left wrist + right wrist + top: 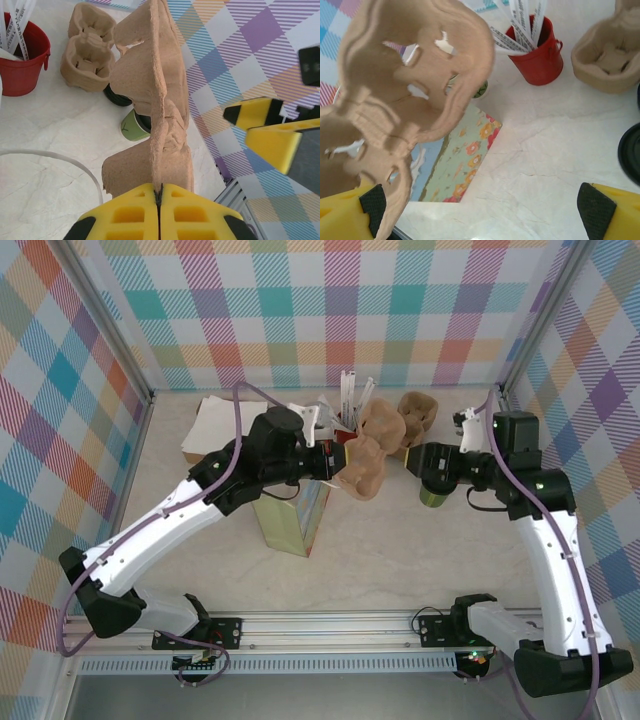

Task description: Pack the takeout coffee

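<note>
Left gripper [159, 196] pressed tight on the edge of a cardboard cup carrier [150, 100], which is held tilted above the table [45, 165]. Right gripper [480, 212] jaws spread wide. Coffee cup [131, 129], green with a black lid, stands on the table to the right of the carrier.

Your left hand [338, 472] holds the cardboard cup carrier [368, 462]; the takeout coffee [434, 498] sits just beneath your right hand [412, 459].

bright, even, diffuse light fills all views. shadows on the pale worktop [400, 560] are soft and faint, gathered under the arms. in the wrist views the nearest yellow fingers [125, 215] and the cup carrier [415, 75] look slightly blurred.
</note>
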You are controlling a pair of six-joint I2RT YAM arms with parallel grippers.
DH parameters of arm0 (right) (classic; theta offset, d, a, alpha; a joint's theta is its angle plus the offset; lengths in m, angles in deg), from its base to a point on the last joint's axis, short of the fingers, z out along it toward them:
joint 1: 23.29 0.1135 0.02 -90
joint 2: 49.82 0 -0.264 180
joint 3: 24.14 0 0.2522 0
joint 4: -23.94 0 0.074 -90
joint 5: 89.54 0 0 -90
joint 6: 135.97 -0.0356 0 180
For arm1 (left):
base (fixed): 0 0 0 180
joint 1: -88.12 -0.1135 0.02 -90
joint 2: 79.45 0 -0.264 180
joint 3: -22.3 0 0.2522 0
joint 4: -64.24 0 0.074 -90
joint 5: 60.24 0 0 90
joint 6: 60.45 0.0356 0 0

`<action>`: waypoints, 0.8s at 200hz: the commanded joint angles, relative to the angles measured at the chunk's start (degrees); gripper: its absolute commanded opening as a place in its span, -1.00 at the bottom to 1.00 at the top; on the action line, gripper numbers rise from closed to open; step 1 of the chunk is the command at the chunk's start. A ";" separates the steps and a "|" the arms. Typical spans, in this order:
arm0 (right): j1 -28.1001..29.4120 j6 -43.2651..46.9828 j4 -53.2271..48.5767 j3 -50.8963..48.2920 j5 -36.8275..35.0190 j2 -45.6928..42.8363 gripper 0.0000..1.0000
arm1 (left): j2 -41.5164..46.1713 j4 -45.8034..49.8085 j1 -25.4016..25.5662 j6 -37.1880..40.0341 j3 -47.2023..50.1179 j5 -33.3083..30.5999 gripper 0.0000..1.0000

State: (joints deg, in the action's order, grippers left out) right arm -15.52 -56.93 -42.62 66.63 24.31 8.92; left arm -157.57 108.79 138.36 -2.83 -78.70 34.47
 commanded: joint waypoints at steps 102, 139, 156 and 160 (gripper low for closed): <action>5.42 16.01 -15.89 23.23 -5.67 6.40 0.99 | 2.37 2.62 0.65 3.31 -1.97 1.72 -1.00; 9.89 16.06 -16.07 25.81 -7.66 9.54 0.99 | 2.15 2.44 0.65 3.06 -1.97 1.70 -1.00; 13.45 18.83 -16.39 27.16 -9.81 11.64 1.00 | 2.16 2.47 0.65 3.11 -1.98 1.73 -1.00; 14.45 19.04 -16.42 27.38 -10.55 12.16 1.00 | 2.17 2.44 0.65 2.98 -2.08 1.71 -1.00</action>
State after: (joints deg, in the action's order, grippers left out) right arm -5.11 -41.30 -57.88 91.72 17.01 18.49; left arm -156.83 111.06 138.36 -0.77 -78.70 35.28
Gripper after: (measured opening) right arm 0.996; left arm 0.055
